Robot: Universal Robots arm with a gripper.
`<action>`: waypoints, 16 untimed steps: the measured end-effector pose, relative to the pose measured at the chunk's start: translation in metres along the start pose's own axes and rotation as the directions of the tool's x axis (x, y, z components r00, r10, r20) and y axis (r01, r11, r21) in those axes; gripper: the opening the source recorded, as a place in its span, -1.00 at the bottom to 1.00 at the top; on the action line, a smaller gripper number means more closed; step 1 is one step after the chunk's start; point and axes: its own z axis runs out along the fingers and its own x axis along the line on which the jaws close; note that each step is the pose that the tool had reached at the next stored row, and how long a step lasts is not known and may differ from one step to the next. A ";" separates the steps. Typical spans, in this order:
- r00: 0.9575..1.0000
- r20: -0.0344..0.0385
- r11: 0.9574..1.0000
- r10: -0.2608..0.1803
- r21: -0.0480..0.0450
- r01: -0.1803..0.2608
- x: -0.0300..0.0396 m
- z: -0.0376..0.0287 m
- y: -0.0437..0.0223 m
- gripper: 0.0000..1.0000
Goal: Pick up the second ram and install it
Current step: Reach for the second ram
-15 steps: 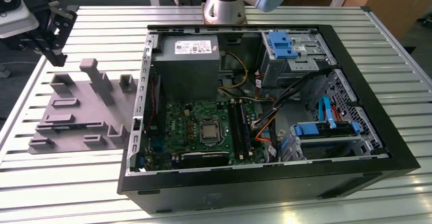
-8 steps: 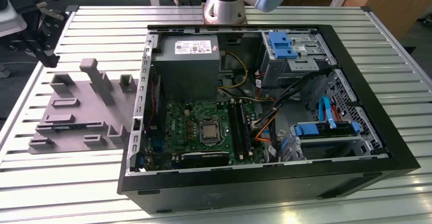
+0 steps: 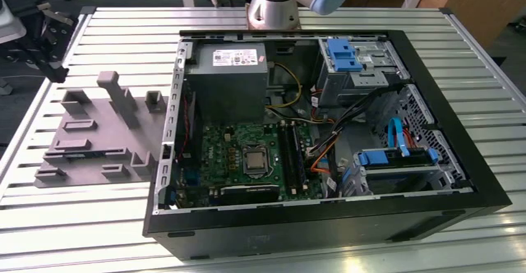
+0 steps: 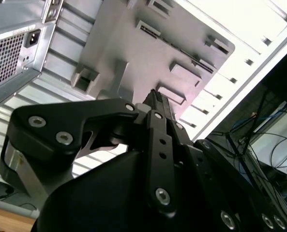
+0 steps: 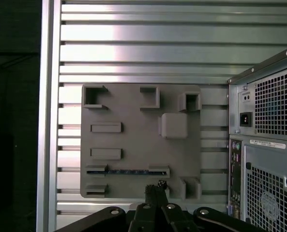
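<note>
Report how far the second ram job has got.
Nothing done yet: the ram lies in its slot on the grey holder. In hand: the gripper, shut and empty, points at the holder, clear of the ram. Left: pickup and seating in the computer case.

Slatted metal table [image 3: 90, 217]; wooden furniture [image 3: 486, 8] behind it.

The exterior view looks steeply down from high and well back onto the open black computer case [image 3: 329, 230] on the ribbed aluminium table [image 3: 98, 224], with the arm's grey round base [image 3: 271, 8] at twelve o'clock. Both wrist views look past the black gripper [image 5: 155, 186] [image 4: 158, 99], the first wrist view straight down and the second wrist view slanting and closer. All three views share the flat grey plastic holder plate [image 3: 103, 131] [image 5: 133, 111] [image 4: 133, 43], which lies at nine o'clock from the case in the exterior view.
</note>
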 end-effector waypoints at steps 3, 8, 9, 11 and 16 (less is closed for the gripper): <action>1.000 0.000 1.000 0.000 0.000 0.000 0.0057 0.0000 -0.0001 -0.79; 1.000 0.000 1.000 -0.001 0.000 0.001 0.0153 0.0007 -0.0011 -0.79; 1.000 0.000 1.000 -0.001 0.000 0.001 0.0167 0.0011 -0.0015 -0.79; 1.000 0.000 1.000 -0.001 0.000 0.001 0.0194 0.0021 -0.0025 -0.79; 1.000 0.000 1.000 -0.001 0.000 0.001 0.0274 0.0044 -0.0034 -0.79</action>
